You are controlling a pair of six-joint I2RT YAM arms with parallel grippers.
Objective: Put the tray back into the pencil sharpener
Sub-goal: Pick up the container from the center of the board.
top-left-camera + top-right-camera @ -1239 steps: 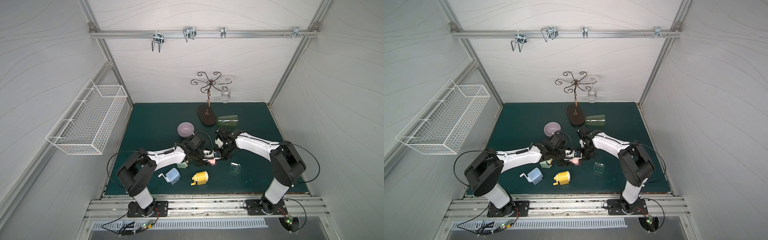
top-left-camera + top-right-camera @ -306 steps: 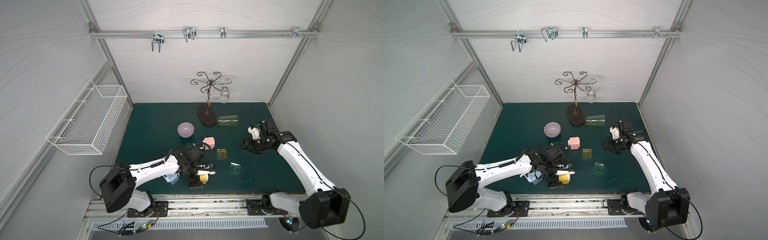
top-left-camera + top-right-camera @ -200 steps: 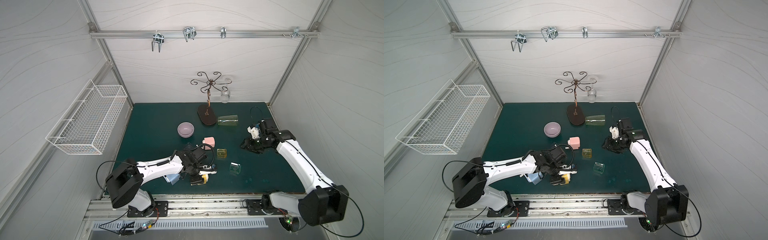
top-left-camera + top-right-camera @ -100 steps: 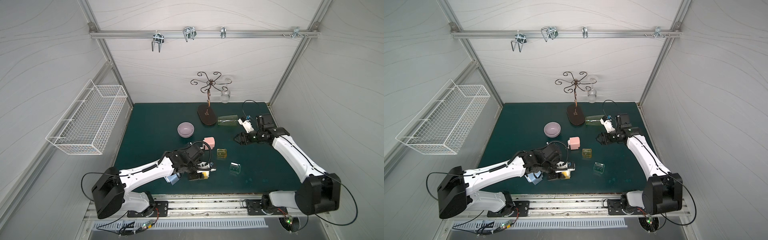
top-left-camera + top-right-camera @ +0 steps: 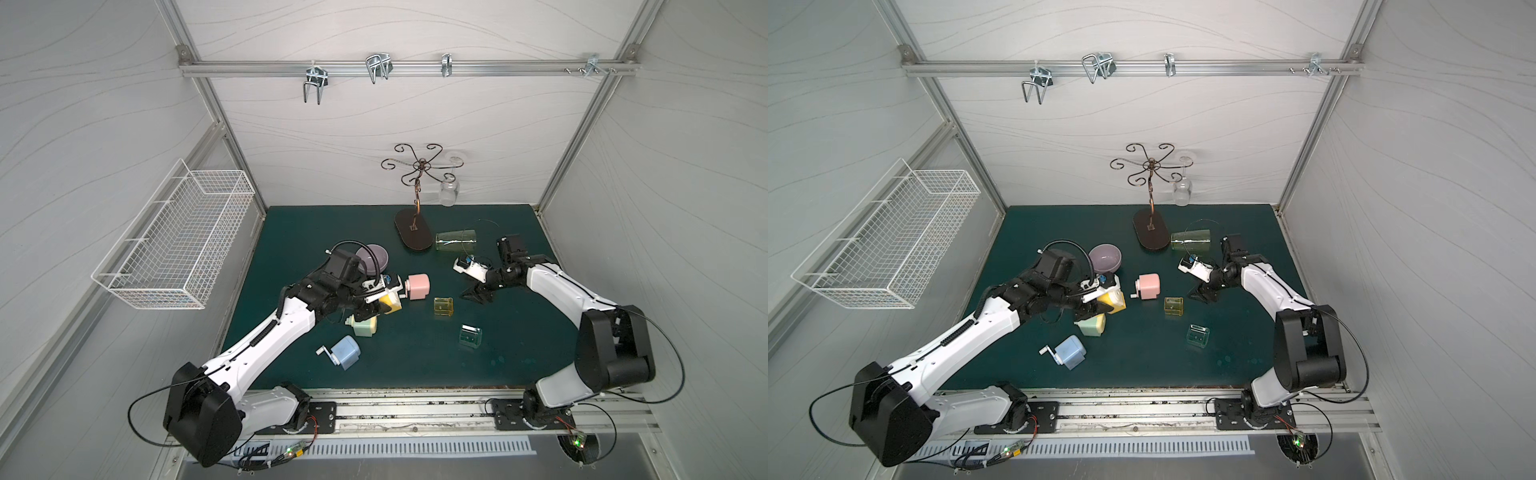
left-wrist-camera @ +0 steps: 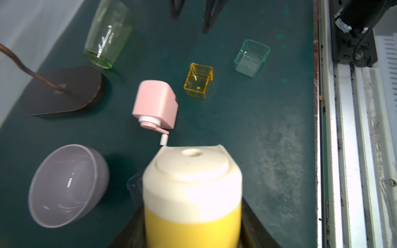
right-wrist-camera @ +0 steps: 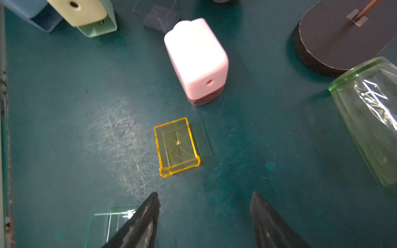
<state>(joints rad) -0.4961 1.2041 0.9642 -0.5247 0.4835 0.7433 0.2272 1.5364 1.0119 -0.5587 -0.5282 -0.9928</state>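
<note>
Left wrist camera looks right at the yellow pencil sharpener (image 6: 191, 193). It is a smooth plastic box with round corners, yellow on the body and cream at the end, with a small round hole in the cream part. The left hand (image 5: 380, 308) is closed tight on its sides. Near it stands a pink sharpener (image 5: 417, 286), also a soft-cornered box, with a little white crank.

The yellow tray (image 7: 177, 146) lies on the dark green bench (image 7: 64, 107), apart from both hands. It is a small, shiny, see-through box with a lip on one end. The bench looks scratched and pale beside it. The right hand (image 7: 204, 198) is open wide with nothing in it, and its two black pointed fingers (image 7: 148, 214) are near the tray.

A green see-through tray (image 5: 471, 336) sits close by. A round green glass (image 5: 456, 241) lies on its side next to the dark oval foot of a curly wire stand (image 5: 412, 235).
</note>
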